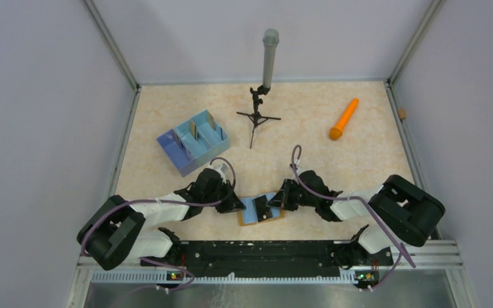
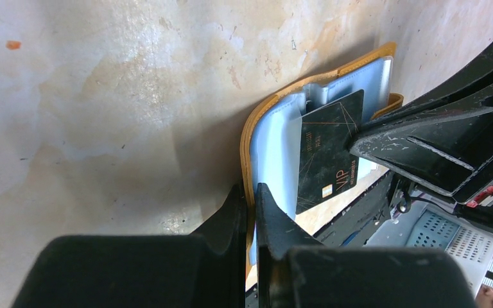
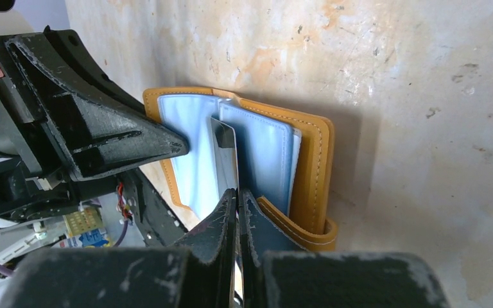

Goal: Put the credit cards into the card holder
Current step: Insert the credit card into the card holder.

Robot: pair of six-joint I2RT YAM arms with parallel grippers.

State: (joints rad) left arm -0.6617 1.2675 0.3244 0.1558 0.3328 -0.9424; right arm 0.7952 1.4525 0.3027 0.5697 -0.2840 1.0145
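Left jaws clamp the open card holder (image 2: 273, 147); right jaws pinch black card (image 2: 327, 154).

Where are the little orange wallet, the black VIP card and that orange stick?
card holder (image 2: 273, 160), left wrist view, on its pale blue inner pocket.
black VIP card (image 2: 327, 154), left wrist view, on the middle of its face.
orange stick (image 1: 345, 119), top view, on the middle of its length.

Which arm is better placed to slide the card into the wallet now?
Right. The right gripper is shut on the black card, its end at the blue pockets of the open wallet; the left gripper pinches the wallet edge, steadying it.
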